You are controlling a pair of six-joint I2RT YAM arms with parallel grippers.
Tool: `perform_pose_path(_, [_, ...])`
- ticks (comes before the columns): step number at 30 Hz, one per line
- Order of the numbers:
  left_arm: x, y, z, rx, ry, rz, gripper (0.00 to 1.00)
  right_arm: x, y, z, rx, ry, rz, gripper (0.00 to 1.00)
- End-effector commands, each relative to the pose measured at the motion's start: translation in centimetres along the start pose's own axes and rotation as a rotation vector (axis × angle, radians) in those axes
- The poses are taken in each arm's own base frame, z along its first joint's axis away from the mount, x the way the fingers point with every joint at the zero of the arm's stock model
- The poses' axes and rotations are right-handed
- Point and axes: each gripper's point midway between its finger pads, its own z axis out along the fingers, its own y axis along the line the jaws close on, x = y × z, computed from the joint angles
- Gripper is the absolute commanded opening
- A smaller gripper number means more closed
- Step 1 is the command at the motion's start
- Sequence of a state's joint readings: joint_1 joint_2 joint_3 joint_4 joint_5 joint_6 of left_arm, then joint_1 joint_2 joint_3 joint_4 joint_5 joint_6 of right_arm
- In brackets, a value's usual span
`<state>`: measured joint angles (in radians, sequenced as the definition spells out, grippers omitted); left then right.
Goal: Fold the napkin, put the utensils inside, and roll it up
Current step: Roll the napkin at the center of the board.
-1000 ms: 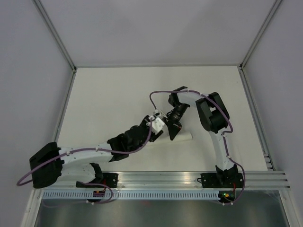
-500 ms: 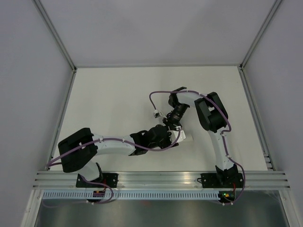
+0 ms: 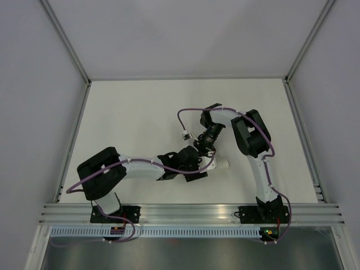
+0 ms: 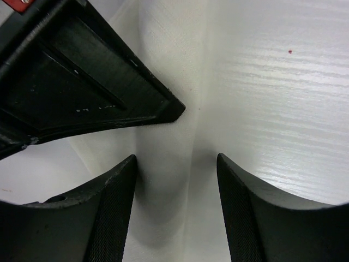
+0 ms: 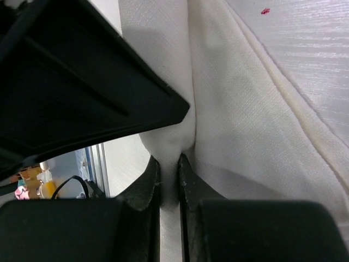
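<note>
The white napkin [image 3: 223, 165] lies as a narrow roll or bundle near the table's middle front, mostly under the two grippers. My right gripper [image 3: 206, 154] comes down on it from behind and, in the right wrist view, is shut [image 5: 168, 157] on a pinched fold of the napkin [image 5: 234, 114]. My left gripper [image 3: 198, 170] reaches in from the left. In the left wrist view it is open [image 4: 176, 157], its jaws straddling the napkin's raised ridge [image 4: 166, 180] without touching it. The utensils are hidden.
The other gripper's dark body fills the upper left of each wrist view, very close [image 4: 82, 82] [image 5: 82, 76]. An aluminium rail [image 3: 191, 212] runs along the near edge. Grey walls enclose the table on three sides.
My left arm has folded, its elbow swinging right and its gripper moving down to the near side of the napkin roll. The right arm has hardly moved.
</note>
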<state>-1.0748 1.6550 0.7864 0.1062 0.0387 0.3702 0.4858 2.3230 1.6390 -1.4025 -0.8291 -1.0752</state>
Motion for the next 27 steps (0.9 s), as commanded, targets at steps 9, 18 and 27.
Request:
perform_pose_path(9, [-0.5,1.0,0.7,0.026,-0.006,-0.047,0.4,-2.0,-3.0,-2.2,0.183,-0.048,-0.147,0.47])
perform_pose_path(18, [-0.9,0.2,0.7,0.149,-0.009,-0.136,0.06,-4.8,-2.7,-8.2,0.379,-0.221,-0.148,0.52])
perform_pose_path(27, [-0.9,-0.2,0.3,0.401,-0.009,-0.369,0.02,-4.1,-3.5,-19.2,0.651,-0.539,0.003,0.53])
